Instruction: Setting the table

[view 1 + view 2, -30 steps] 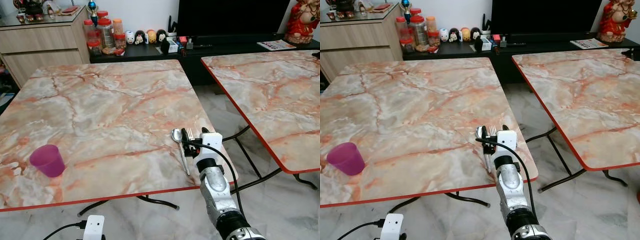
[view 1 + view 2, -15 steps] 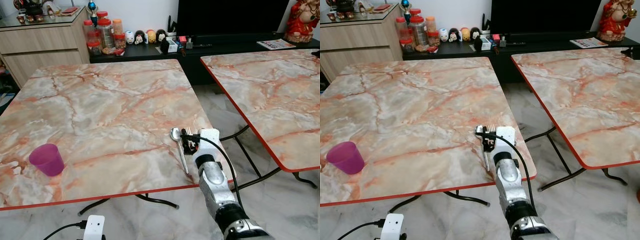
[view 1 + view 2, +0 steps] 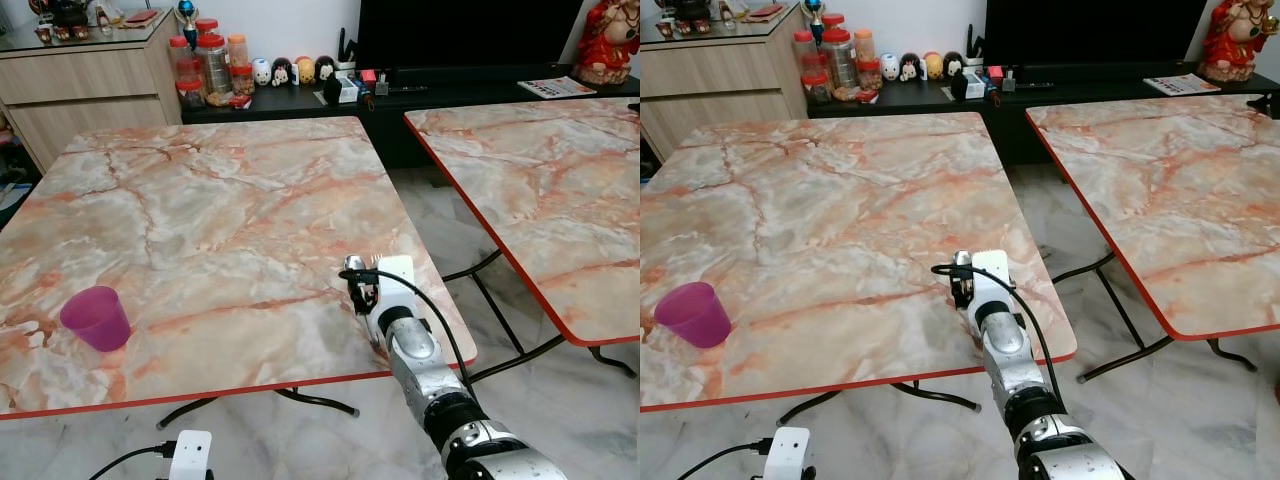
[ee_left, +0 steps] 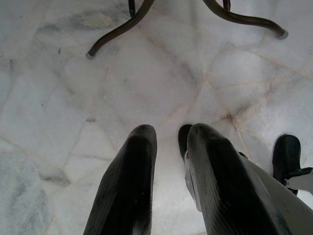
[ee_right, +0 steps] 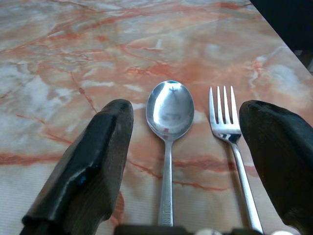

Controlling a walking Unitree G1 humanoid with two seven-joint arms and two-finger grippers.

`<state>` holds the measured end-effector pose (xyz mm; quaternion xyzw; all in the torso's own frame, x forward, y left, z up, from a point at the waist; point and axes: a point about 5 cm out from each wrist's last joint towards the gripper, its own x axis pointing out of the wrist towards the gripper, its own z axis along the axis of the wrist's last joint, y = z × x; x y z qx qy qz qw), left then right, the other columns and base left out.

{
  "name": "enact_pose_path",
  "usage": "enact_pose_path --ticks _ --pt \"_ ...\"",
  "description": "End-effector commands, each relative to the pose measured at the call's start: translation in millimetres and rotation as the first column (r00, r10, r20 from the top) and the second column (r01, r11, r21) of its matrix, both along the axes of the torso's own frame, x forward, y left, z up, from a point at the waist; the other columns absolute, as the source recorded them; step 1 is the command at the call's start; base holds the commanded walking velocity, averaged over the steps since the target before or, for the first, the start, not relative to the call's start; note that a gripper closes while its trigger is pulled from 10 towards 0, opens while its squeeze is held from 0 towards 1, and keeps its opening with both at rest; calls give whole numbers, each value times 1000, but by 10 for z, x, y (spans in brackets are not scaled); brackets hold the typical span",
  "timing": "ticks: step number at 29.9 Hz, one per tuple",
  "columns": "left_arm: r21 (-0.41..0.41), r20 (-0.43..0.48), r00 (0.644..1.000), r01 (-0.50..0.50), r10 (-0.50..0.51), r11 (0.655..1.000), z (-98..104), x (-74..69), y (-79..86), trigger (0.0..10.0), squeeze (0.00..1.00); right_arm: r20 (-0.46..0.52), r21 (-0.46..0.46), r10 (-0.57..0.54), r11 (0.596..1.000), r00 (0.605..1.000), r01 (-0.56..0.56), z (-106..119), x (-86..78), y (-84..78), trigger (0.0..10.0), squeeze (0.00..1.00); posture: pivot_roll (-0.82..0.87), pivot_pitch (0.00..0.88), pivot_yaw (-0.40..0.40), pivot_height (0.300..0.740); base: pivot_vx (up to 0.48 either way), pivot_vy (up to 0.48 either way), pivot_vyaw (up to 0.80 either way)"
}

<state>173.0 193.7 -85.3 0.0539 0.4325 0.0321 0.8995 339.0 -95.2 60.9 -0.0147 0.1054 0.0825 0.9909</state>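
A steel spoon [image 5: 169,110] and a fork [image 5: 226,122] lie side by side, flat on the marble table [image 3: 220,200] near its front right corner. My right gripper [image 5: 188,105] is open and low over them, one finger outside the spoon, the other outside the fork. In the left eye view the right gripper [image 3: 360,282] covers most of the cutlery; the spoon bowl [image 3: 352,264] peeks out. A purple cup [image 3: 96,318] stands upright at the front left. My left gripper [image 4: 168,134] hangs idle below the table, fingers close together over the floor.
A second marble table [image 3: 540,170] stands to the right across a narrow gap of tiled floor. Behind are a wooden sideboard [image 3: 90,80], jars [image 3: 210,60] and a dark TV bench [image 3: 450,90]. Table legs [image 4: 234,17] curve over the floor near my left gripper.
My right gripper has shifted left along the table's front right corner, from around the fork to straddling both spoon and fork. Cup and cutlery have not moved.
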Motion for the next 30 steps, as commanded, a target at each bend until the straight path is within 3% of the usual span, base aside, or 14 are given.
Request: enact_pose_path --ticks 1,3,4,12,13,14,15,18,19,20,21,22,30 --pt "6 -16 1000 7 -7 1000 -17 -36 8 10000 0 -16 3 6 1000 1000 -6 0 10 20 10000 992 35 0 -12 740 0 0 0" --pt "6 -16 1000 8 -8 1000 -16 -35 9 10000 0 -24 4 15 1000 1000 -15 -8 7 32 10000 1000 34 0 -10 740 0 0 0" --pt "6 -15 1000 9 -9 1000 -13 -27 11 10000 0 -29 -12 14 1000 999 -14 -17 4 36 10000 0 34 0 -10 740 0 0 0" --pt "8 -8 1000 14 -14 1000 3 9 13 10000 0 -71 -1 7 1000 997 -7 -51 1 53 10000 0 31 0 -8 740 0 0 0" --pt "8 -8 1000 14 -14 1000 3 10 12 10000 0 -74 4 14 1000 997 -14 -51 1 66 3569 0 33 0 -10 740 0 0 0" --pt "8 -8 1000 14 -14 1000 3 10 12 10000 0 -74 4 14 1000 997 -14 -51 1 66 3569 0 33 0 -10 740 0 0 0" --pt "7 -8 1000 14 -14 1000 3 10 10 10000 0 -75 7 19 1000 997 -18 -48 2 76 0 0 33 0 -10 740 0 0 0" --pt "8 -10 1000 14 -14 1000 0 3 13 10000 0 -78 4 18 1000 997 -18 -47 5 83 0 0 33 0 -10 740 0 0 0" --pt "8 -11 1000 13 -13 1000 -1 -1 15 10000 0 -79 4 17 1000 997 -17 -47 5 83 863 0 33 0 -10 740 0 0 0" --pt "8 -11 1000 12 -12 1000 -2 -3 17 10000 0 -80 5 16 1000 997 -16 -47 6 84 863 0 33 0 -10 740 0 0 0" --pt "8 -12 1000 10 -10 1000 -3 -6 18 10000 0 -83 1 16 1000 996 -16 -50 6 85 6706 0 33 0 -10 740 0 0 0" --pt "8 -13 1000 10 -10 1000 -4 -7 18 10000 0 -85 1 17 1000 996 -17 -51 6 86 10000 0 33 0 -10 740 0 0 0" --pt "8 -12 1000 13 -13 1000 -5 -10 16 10000 0 -103 -5 1 1000 995 -2 -65 8 78 10000 0 35 0 -10 740 0 0 0"
